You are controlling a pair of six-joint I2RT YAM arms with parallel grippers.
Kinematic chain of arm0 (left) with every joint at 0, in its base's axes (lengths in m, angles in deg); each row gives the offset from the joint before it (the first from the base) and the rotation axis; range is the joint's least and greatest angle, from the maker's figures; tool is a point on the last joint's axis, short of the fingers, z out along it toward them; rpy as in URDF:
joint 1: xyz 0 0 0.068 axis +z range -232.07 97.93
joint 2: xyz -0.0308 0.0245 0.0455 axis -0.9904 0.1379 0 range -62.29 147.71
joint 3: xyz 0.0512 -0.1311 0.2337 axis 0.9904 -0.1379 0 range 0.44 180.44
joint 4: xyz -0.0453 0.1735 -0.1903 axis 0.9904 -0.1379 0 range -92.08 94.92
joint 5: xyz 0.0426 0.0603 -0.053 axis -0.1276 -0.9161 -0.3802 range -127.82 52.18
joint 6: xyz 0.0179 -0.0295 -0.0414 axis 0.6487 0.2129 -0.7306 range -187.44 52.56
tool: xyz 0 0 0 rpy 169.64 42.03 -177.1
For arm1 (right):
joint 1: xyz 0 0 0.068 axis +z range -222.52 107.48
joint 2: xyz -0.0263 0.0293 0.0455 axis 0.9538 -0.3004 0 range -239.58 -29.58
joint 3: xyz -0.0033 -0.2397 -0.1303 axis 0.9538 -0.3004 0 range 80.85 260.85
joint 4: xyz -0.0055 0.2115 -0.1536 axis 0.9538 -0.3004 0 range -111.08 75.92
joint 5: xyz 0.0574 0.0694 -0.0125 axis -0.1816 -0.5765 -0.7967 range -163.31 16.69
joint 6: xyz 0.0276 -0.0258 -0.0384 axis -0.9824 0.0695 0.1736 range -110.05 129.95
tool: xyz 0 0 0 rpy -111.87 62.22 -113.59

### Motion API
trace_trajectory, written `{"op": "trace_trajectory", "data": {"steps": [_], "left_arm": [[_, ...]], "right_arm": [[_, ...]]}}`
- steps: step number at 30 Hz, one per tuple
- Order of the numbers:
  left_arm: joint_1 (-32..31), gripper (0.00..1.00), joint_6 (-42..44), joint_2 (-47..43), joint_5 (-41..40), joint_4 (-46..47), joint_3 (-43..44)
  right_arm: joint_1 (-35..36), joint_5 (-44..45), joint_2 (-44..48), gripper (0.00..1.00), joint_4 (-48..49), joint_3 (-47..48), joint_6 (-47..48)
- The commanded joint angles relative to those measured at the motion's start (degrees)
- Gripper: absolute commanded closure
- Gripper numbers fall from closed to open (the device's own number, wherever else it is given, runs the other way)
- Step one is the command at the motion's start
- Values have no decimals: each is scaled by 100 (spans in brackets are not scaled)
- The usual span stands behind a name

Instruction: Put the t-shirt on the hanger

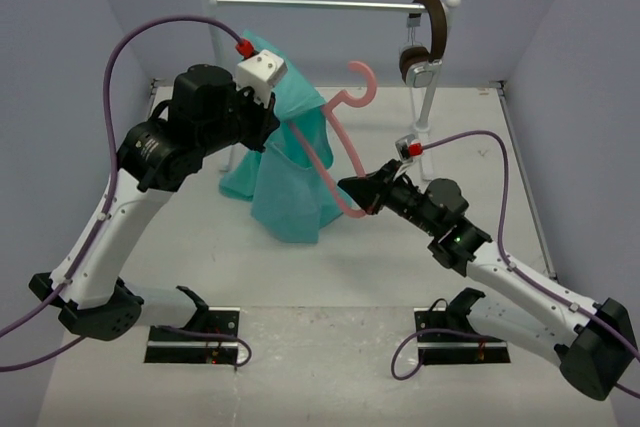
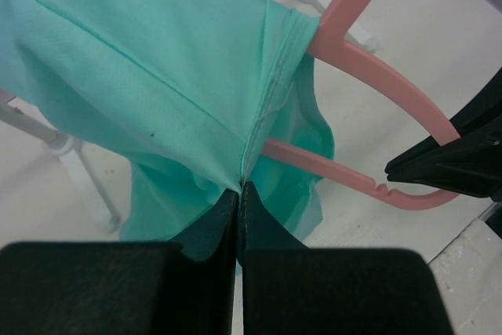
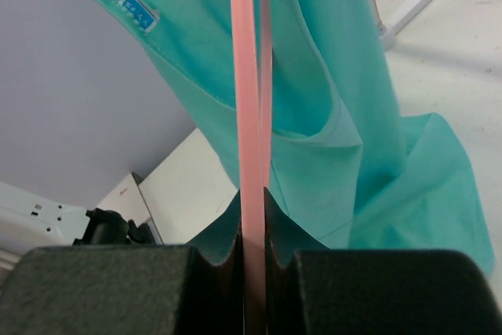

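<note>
t-shirt (image 1: 290,192): plain teal | hanger (image 2: 376,74): pale pink | label (image 3: 140,12): perhaps blue

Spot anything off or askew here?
Headphones hang on the rail, odd for a clothes rack. The hanger sits steeply tilted, one end inside the bunched t-shirt, the other bare.

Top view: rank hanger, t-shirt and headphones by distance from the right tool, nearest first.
1. Hanger: clamped in the right tool at one end.
2. T-shirt: just left of the tool, hanging partly over the hanger.
3. Headphones: far back and to the right, hung on the rail.
</note>
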Motion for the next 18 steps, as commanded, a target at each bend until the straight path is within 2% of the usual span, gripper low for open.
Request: {"op": "trace_trajectory", "data": {"steps": [1,8,13,18], "left_arm": [[-2,100,140,28,925,321,62],[-178,100,107,501,1643,464,600],[-434,100,-100,799,1391,319,1553],[-475,100,-233,864,1023,142,1835]], "right_arm": [[-23,116,226,100,1192,31,-99],[-15,129,182,100,940,242,85],[64,101,-552,100,315,749,268],[59,528,-585,100,542,578,294]]}}
